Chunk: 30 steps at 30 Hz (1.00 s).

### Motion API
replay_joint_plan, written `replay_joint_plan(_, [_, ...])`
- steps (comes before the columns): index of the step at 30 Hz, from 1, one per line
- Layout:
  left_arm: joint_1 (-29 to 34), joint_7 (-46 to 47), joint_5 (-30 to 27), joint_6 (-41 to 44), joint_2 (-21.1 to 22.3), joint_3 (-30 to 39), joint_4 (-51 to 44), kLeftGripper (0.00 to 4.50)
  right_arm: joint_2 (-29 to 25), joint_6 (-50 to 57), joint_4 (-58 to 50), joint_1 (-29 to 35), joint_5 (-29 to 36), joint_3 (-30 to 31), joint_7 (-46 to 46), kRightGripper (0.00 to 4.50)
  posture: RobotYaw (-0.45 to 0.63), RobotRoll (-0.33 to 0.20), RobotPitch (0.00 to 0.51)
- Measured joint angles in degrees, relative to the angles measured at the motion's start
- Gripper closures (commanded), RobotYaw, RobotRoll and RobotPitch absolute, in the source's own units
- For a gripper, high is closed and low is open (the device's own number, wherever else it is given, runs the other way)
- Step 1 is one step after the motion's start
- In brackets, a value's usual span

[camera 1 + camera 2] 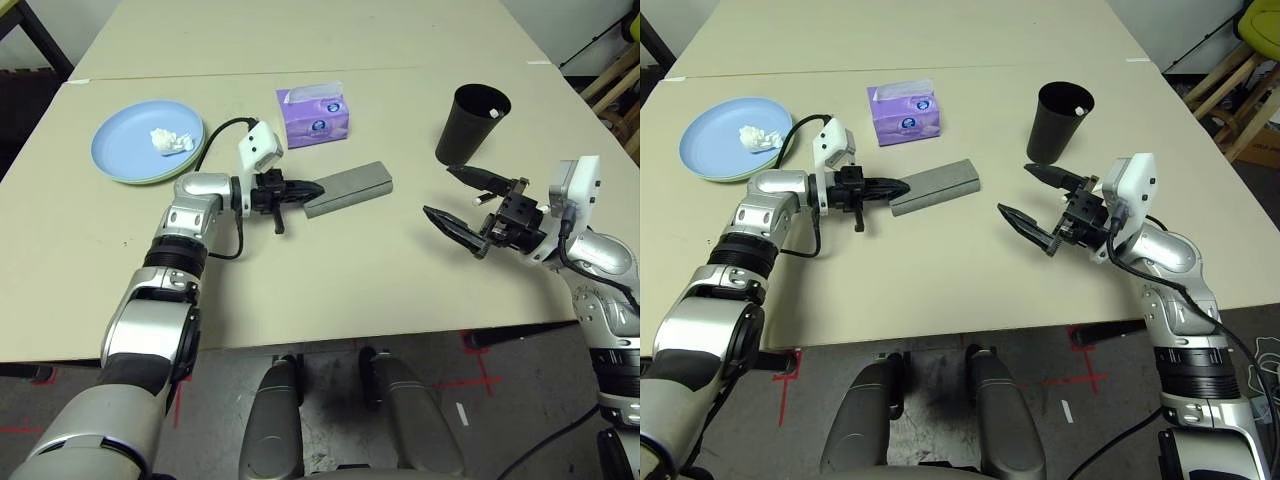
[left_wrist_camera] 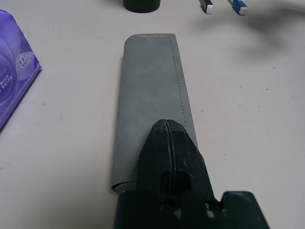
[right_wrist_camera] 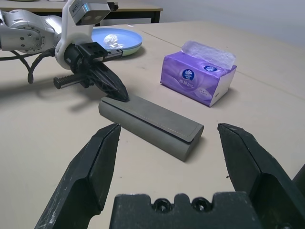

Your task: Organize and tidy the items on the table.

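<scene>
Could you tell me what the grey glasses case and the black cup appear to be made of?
Grey glasses case: probably felt or faux leather; matte, softly mottled surface with a stitched seam along one edge. Black cup: likely plastic; smooth, thin-walled, dull sheen.

Even overhead light is falling softly, casting a faint shadow under the left gripper (image 1: pixel 310 189) and blurring the tabletop (image 2: pixel 248 95) beyond it.

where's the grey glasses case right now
The grey glasses case lies near the table's middle, just in front of the purple tissue box, with the shut left hand at its near end.
</scene>
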Motion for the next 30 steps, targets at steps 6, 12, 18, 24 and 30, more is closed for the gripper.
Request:
replay_joint_plan(6, [-0.10,-0.97,0.01,0.80,0.53,-0.48,-0.24,4.45,0.02,-0.06,0.02,-0.32,-0.01,0.00,0.00,0.00,0.05,0.000,0.225])
replay_joint_plan(12, [-0.21,-1.36,-0.36,1.44,0.74,-0.41,-0.45,4.45,0.03,-0.20,0.25,-0.44,-0.03,0.27,0.03,0.00,0.06,0.000,0.218])
replay_joint_plan(18, [-0.96,-1.39,-3.88,1.13,-0.82,2.61,-0.70,4.45,-0.39,-1.12,3.77,-2.45,-0.05,0.46,1.35,0.00,0.07,0.000,0.216])
replay_joint_plan(24, [-1.92,-3.23,-7.69,-0.49,-1.51,4.63,-4.54,2.38,-0.56,-2.31,5.65,-3.63,-0.09,0.45,2.12,0.00,0.07,0.000,0.210])
replay_joint_plan(30, [-0.05,-6.66,-11.46,3.11,-1.16,4.71,-10.20,0.05,-0.55,-2.71,6.36,-3.75,-0.11,0.45,2.17,0.00,0.07,0.000,0.208])
